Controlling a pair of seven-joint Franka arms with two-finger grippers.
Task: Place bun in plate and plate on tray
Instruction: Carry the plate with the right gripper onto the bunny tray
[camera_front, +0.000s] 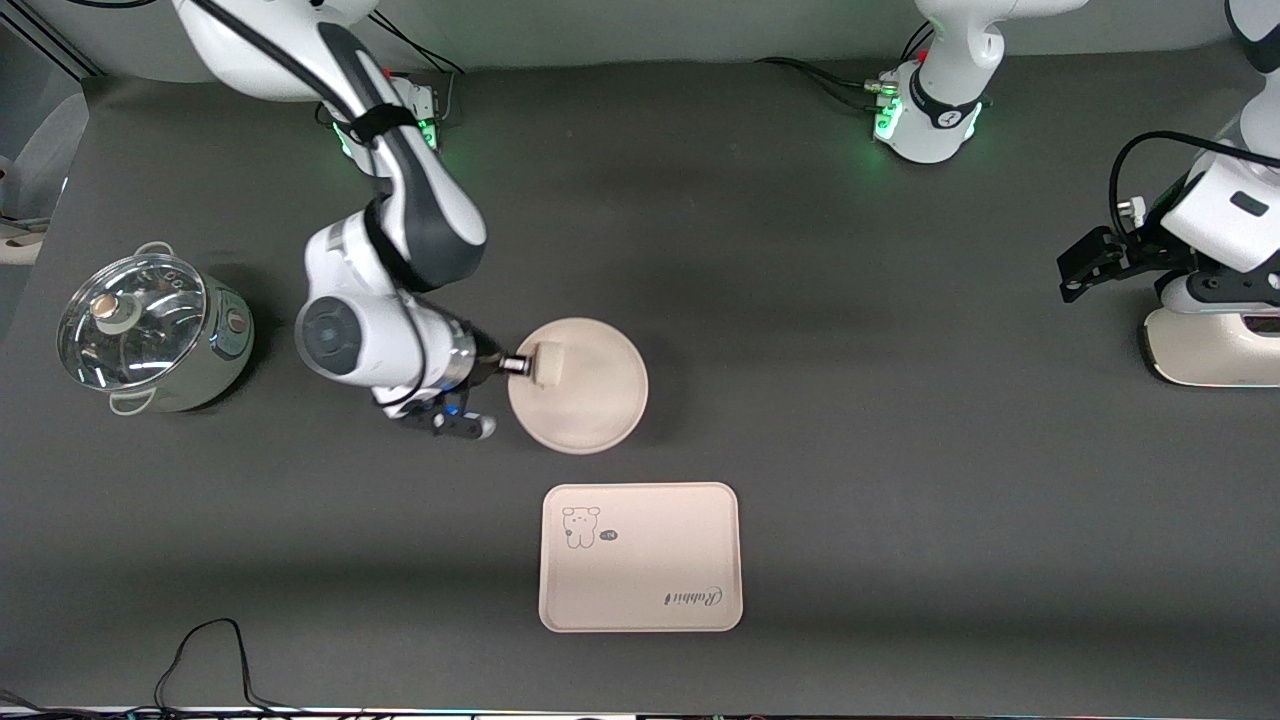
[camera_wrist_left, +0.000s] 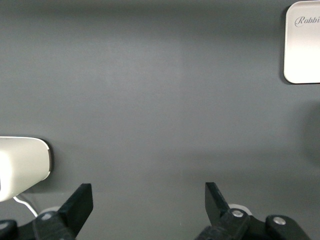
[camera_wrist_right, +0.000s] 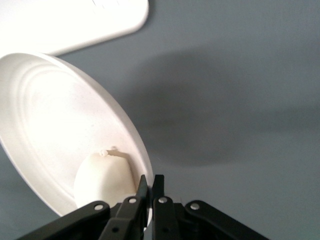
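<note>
Bun (camera_front: 549, 364) sits in the plate (camera_front: 590, 400), just inside the rim at the right arm's end. Our right gripper (camera_front: 516, 365) is clamped shut on that rim (camera_wrist_right: 145, 172), probably pinching it beside the bun. Tray (camera_front: 640, 556) lies nearer the camera than the plate, path between looks free. Left gripper (camera_wrist_left: 149, 200) waits wide open and empty at its own end, over bare table. Pot (camera_front: 150, 335) well apart.

The dark grey tabletop (camera_front: 850, 400) carries the tray (camera_front: 640, 557), nearer the camera than the right claw (camera_front: 512, 365), and a lidded steel pot (camera_front: 150, 330) toward the right arm's end.
</note>
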